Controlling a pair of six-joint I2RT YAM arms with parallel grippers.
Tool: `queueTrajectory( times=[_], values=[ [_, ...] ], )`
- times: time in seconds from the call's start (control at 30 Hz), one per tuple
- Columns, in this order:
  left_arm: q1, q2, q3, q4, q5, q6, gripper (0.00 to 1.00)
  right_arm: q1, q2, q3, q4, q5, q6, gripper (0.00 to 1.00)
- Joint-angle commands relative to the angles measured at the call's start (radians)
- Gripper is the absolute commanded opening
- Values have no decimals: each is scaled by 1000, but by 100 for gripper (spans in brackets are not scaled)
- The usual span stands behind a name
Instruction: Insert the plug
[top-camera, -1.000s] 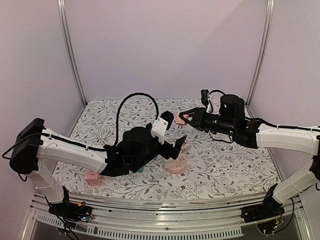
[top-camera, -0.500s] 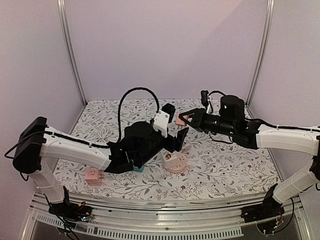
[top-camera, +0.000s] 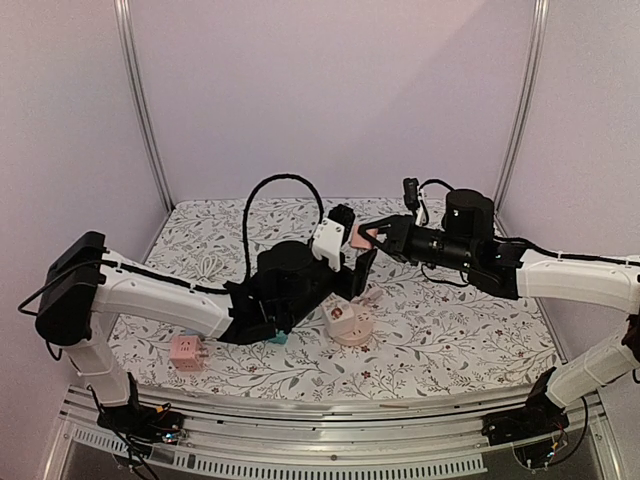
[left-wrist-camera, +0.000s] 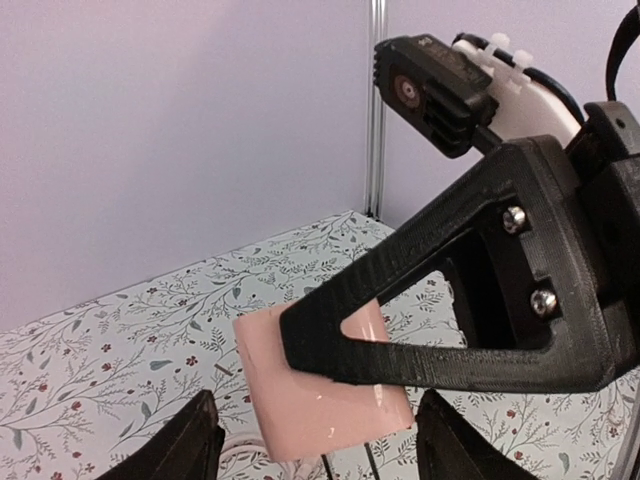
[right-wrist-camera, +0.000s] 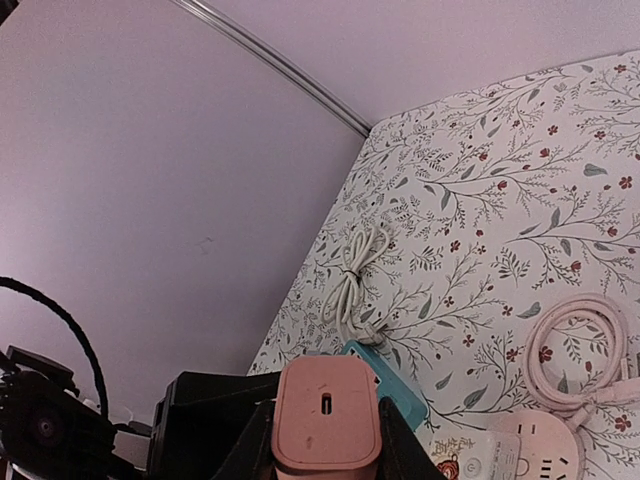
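Over our floral table (top-camera: 470, 330), the left gripper (left-wrist-camera: 322, 445) hangs wide open, and the plug (left-wrist-camera: 300, 400) sits just ahead, between its fingers (left-wrist-camera: 195, 445). Our right gripper (top-camera: 375, 232) clamps that plug in mid-air above the table's middle. We judge the socket (top-camera: 350, 322) lies below it, toward the near edge.

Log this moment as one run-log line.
right gripper: shut on plug, raised | left gripper: open, facing plug | plug: not inserted | round socket: on table below
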Motion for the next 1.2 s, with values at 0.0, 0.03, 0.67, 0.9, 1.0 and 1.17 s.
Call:
queueTrajectory(
  times=[0.0, 0.03, 0.67, 0.9, 1.0, 1.17],
  values=[
    [18, 9, 12, 52, -18, 18, 64, 11, -19, -12, 27, -26, -7, 0],
    [18, 9, 11, 56, -20, 22, 63, 11, -18, -12, 27, -29, -7, 0],
    [26, -7, -29, 91, -5, 102, 9, 16, -22, -18, 8, -46, -37, 9],
    [26, -88, -152, 122, 87, 153, 0, 14, -52, 14, -179, -36, -111, 68],
    [25, -117, -210, 138, 132, 183, 0, 14, -75, 21, -255, -38, -155, 84],
    [25, -153, -327, 226, 219, 254, 0, 4, -113, 60, -433, -64, -228, 99]
  ],
)
